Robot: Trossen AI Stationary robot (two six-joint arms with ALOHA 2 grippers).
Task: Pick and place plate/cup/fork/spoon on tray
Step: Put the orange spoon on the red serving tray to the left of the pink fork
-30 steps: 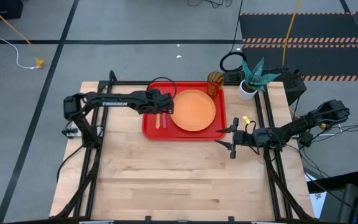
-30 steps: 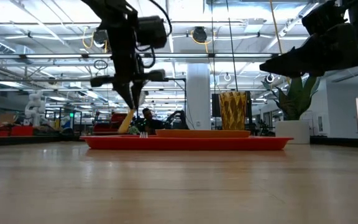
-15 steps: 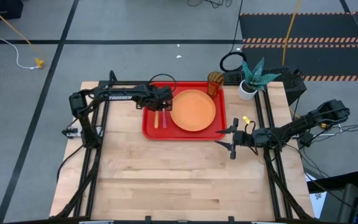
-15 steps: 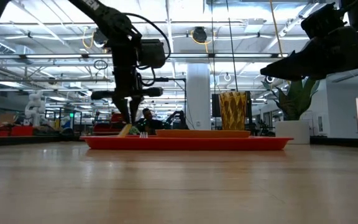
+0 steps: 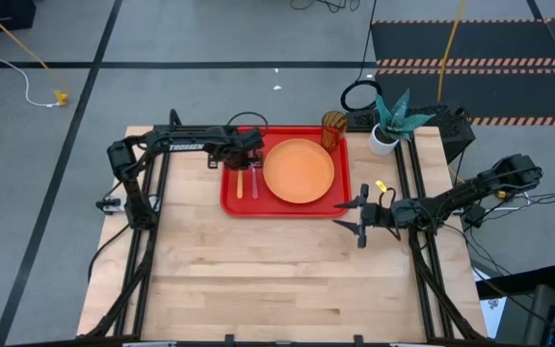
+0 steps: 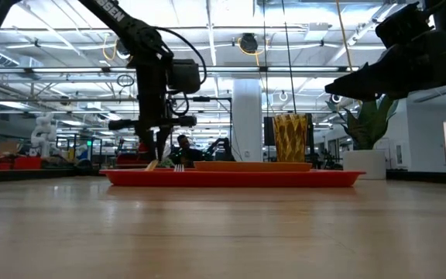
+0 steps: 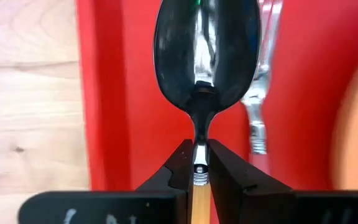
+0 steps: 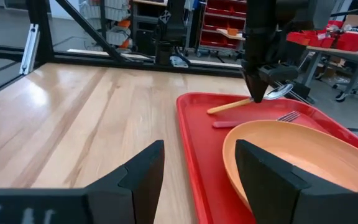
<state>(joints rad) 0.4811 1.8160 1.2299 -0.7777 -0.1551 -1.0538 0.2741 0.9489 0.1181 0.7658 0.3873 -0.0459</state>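
Pale wooden tabletop [image 5: 258, 270] carrying a large flat bright red rectangular plastic tray [image 5: 232, 200] with raised rim. On it: round flat orange plastic plate [image 5: 299, 171], occupying the tray's right portion; small fork with silver tines and pink-red plastic handle [image 5: 256, 181], lying left of the plate; small translucent amber-brown tumbler cup [image 5: 332, 128], standing at the tray's far right corner.

Left gripper [image 5: 251, 152]: clamped on the small spoon with silver metal bowl and orange-yellow plastic handle [image 7: 205, 56]. Compared with a second earlier, the gripper has shifted toward the tray's far left area and dropped lower, so the spoon handle now lies nearly flat on the tray, just left of the fork, rather than hanging steeply.

Right gripper [image 5: 356, 214]: waiting off the tray's near right corner, fingers apart, holding nothing; unchanged.

Both wrist views show the fingers pinching the spoon's neck. Right wrist view alone shows the spoon's handle end meeting the tray floor.
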